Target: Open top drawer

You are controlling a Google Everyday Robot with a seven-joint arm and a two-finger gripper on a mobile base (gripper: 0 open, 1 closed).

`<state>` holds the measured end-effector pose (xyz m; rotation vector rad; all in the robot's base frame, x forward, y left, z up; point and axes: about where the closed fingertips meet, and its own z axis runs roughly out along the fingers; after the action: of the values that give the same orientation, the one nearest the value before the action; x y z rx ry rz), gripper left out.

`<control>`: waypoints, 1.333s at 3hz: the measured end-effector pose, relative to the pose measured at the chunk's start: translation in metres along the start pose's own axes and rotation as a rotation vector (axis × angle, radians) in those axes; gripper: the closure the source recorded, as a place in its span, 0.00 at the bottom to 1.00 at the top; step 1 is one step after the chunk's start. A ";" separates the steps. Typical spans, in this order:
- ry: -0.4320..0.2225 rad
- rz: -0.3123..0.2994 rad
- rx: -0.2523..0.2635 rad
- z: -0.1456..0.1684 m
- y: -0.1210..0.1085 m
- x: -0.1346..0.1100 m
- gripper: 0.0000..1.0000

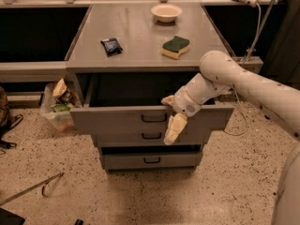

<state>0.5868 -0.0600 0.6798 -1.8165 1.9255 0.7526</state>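
Top drawer (112, 121): pulled out toward the camera; long axis runs left-right
Gripper (170, 117): at the drawer's front rim, right of handle (153, 118); open

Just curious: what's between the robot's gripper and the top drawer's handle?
Camera view: only the top drawer's bare front; the gripper hangs beside the handle.

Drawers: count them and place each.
3, stacked: top drawer pulled out, middle drawer beneath it, bottom drawer nearest the floor. The gripper hangs before the top drawer's front.

Grey top drawer (117, 122); cream gripper (168, 118) (at its front)
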 end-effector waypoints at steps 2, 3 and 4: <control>-0.011 0.022 -0.059 0.003 0.024 -0.003 0.00; -0.028 0.030 -0.085 0.004 0.033 -0.003 0.00; -0.049 0.043 -0.120 0.003 0.058 -0.007 0.00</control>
<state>0.5293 -0.0516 0.6890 -1.8125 1.9315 0.9367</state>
